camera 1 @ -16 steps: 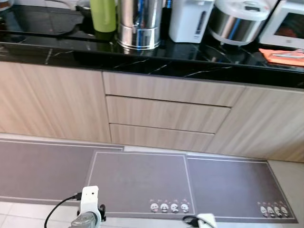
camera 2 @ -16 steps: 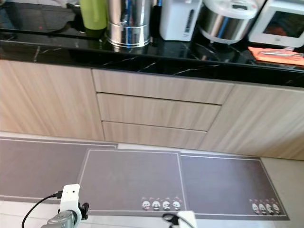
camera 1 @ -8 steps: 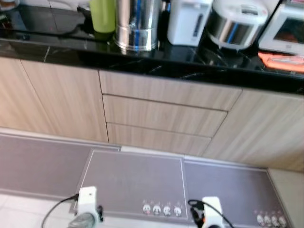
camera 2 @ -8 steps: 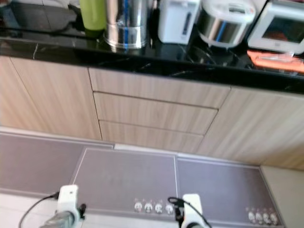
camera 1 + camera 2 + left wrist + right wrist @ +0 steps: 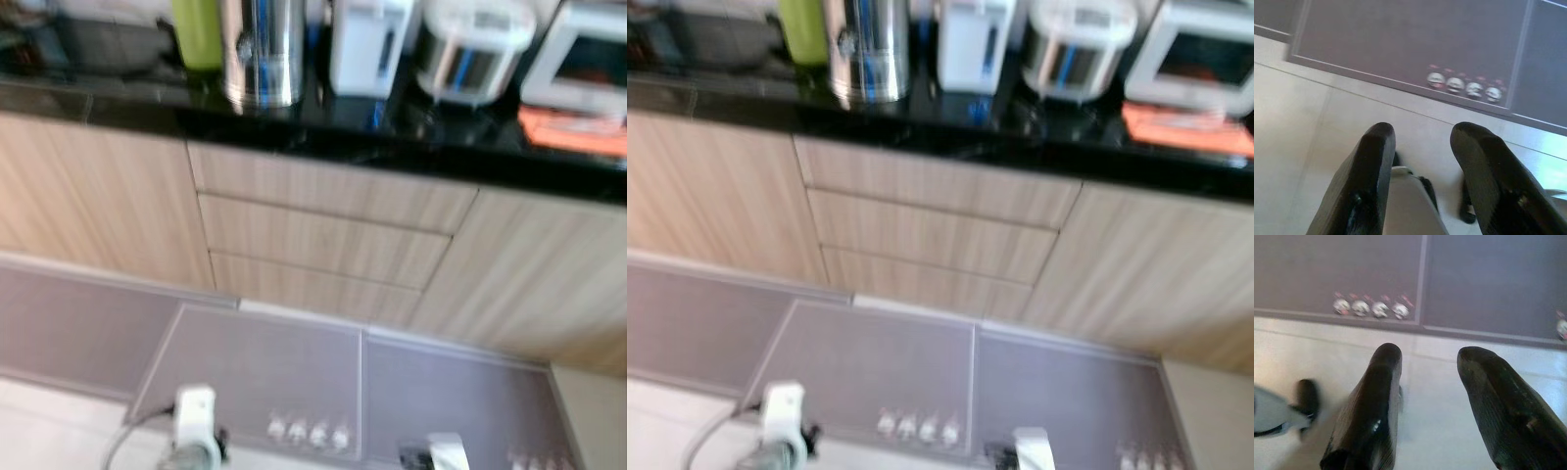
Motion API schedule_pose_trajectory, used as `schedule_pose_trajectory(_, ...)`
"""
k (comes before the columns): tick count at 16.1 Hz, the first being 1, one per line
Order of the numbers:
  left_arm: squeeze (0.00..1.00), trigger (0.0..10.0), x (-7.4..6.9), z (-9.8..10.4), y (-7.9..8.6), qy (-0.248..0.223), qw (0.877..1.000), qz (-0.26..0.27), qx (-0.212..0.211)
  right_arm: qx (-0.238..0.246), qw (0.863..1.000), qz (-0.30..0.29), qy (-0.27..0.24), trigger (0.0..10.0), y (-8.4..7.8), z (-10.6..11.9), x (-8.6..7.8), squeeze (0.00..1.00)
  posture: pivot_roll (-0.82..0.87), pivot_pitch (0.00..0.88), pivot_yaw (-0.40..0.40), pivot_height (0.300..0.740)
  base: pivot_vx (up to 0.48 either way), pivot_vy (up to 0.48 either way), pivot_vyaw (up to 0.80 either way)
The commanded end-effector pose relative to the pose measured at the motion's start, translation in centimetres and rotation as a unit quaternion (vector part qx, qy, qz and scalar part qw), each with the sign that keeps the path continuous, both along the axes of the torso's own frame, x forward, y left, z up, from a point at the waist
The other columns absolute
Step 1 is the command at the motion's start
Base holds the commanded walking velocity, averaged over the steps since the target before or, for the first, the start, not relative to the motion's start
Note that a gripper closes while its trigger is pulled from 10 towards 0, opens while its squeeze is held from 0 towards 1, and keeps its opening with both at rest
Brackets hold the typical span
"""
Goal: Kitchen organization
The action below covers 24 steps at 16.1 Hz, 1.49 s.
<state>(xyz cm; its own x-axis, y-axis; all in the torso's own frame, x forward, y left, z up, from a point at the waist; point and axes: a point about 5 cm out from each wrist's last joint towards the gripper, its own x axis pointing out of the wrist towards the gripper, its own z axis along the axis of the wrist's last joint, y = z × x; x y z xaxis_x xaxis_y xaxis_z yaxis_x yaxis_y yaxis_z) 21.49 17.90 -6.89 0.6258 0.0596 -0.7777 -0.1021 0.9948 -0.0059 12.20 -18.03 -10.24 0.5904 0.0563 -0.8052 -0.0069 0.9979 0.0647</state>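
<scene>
- No kitchen item is held or reached for; the step in hand is judged to be an approach on foot toward the tabletop (image 5: 323, 137), the head views being blurred as in walking.
- The left pincer (image 5: 1422, 142) is seen hanging low over the pale floor (image 5: 1298, 127), its fingers spread apart and nothing between them.
- The right pincer (image 5: 1430, 367) is likewise released and empty, held above the floor near the edge of the grey mat (image 5: 1474, 279).
- The things likely to be organised stand on the black tabletop: a green bottle (image 5: 196, 34), a steel canister (image 5: 263, 54), a white water boiler (image 5: 367, 44), a rice cooker (image 5: 475, 49), a white appliance (image 5: 583, 59) and an orange cloth (image 5: 573, 127).
- Which of them is meant cannot be told from the task sentence.
- Three closed drawers (image 5: 318, 240) are set in the cabinet front below.
- The next move is judged to call for closing in and raising an arm; the items stand crowded, so neighbours could be knocked.
</scene>
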Motion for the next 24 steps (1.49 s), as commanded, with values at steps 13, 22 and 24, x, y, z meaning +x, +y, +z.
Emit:
schedule_pose_trajectory(13,0.0,10.0,-0.5,-0.3,0.5,0.01,1.0,-0.016,0.018,-0.003,0.999,-0.033,-0.009,10.0,-4.9,0.4,-3.0,0.0,-0.04,0.0,-0.116,0.74,0.0,-0.36,0.0)
schedule_pose_trajectory(22,0.0,10.0,-0.1,0.0,0.9,0.013,0.997,-0.06,0.042,0.007,0.998,-0.058,-0.008,10.0,-4.3,0.3,-2.6,0.0,-0.02,0.0,-0.063,0.74,0.0,0.0,0.0)
schedule_pose_trajectory(24,0.0,10.0,0.1,0.2,1.4,0.01,0.997,-0.063,0.05,0.012,0.998,-0.059,-0.005,10.0,-3.7,0.1,-2.7,0.0,-0.02,0.0,-0.049,0.74,0.0,0.0,0.0)
